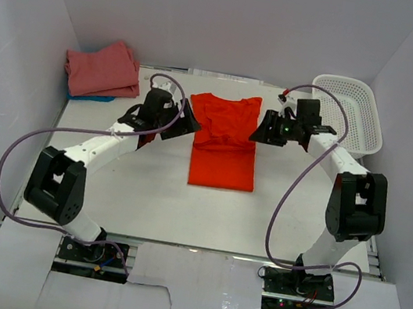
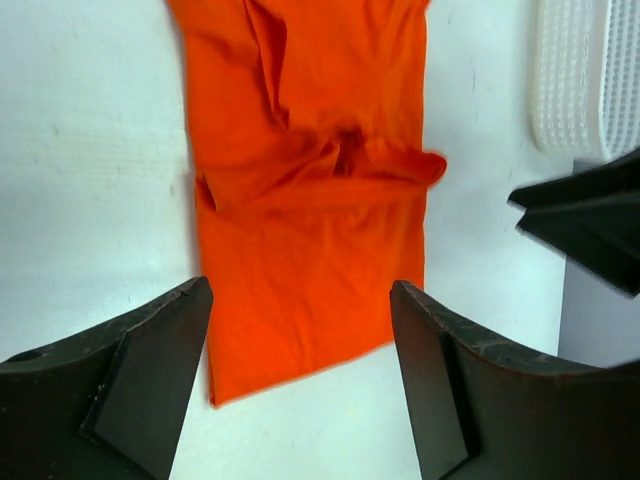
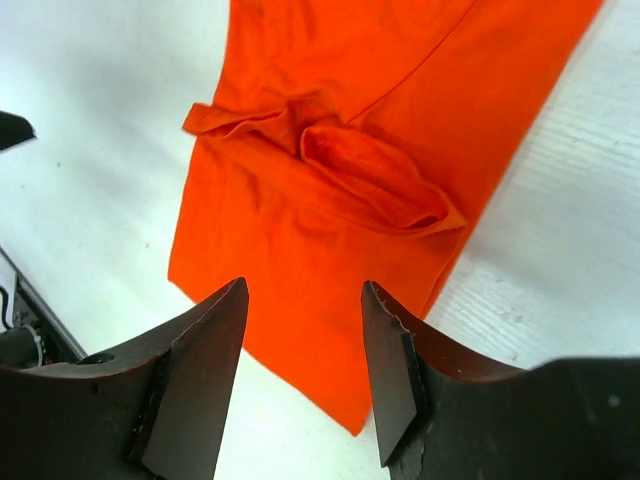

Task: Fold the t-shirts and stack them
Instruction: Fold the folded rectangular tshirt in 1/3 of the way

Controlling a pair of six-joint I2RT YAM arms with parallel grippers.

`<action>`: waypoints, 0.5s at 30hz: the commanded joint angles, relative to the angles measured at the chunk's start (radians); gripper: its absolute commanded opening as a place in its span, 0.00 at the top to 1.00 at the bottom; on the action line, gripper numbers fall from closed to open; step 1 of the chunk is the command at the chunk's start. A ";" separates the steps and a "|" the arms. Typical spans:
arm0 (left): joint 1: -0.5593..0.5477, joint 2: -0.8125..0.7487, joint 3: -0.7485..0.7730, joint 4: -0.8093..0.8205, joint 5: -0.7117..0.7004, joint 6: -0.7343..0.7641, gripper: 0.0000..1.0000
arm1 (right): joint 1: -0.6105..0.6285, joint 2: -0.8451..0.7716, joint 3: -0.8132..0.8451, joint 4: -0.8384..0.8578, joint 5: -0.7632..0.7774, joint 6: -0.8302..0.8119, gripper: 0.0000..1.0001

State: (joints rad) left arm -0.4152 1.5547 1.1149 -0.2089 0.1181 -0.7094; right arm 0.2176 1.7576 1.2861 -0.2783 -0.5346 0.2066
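Orange shirt (image 1: 226,143) lies flat, sides tucked in to a long strip w/ a rumpled fold across its middle, so prob. half folded. Pink shirt (image 1: 103,68), folded, sits on blue shirt (image 1: 102,98) well to its far left, so 2 look stacked. To do: finish orange, add to pile. Basket (image 1: 351,107) far right of it, nothing seen inside. L gripper (image 2: 300,300) & R gripper (image 3: 305,300) flank it, jaws spread, holding nothing

Robot lab test cell. Plain white panel walls (image 1: 230,16) box in a flat white tabletop (image 1: 145,192); looping purple cables (image 1: 0,167) run exposed; white plastic mesh basket (image 1: 353,108) sits beyond and outboard of right gripper (image 1: 261,129).
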 commanded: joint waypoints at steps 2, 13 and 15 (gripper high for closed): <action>-0.068 -0.117 -0.170 0.045 0.046 -0.056 0.22 | 0.023 -0.047 -0.082 0.063 -0.082 0.027 0.45; -0.237 -0.140 -0.468 0.286 -0.001 -0.249 1.00 | 0.117 0.077 -0.162 0.296 -0.165 0.183 0.89; -0.258 -0.128 -0.466 0.312 -0.029 -0.248 1.00 | 0.141 0.118 -0.139 0.317 -0.154 0.201 0.92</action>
State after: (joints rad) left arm -0.6529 1.4353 0.6331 -0.0021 0.1188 -0.9321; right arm 0.3386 1.8484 1.1164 -0.0624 -0.6624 0.3653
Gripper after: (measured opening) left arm 0.021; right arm 0.086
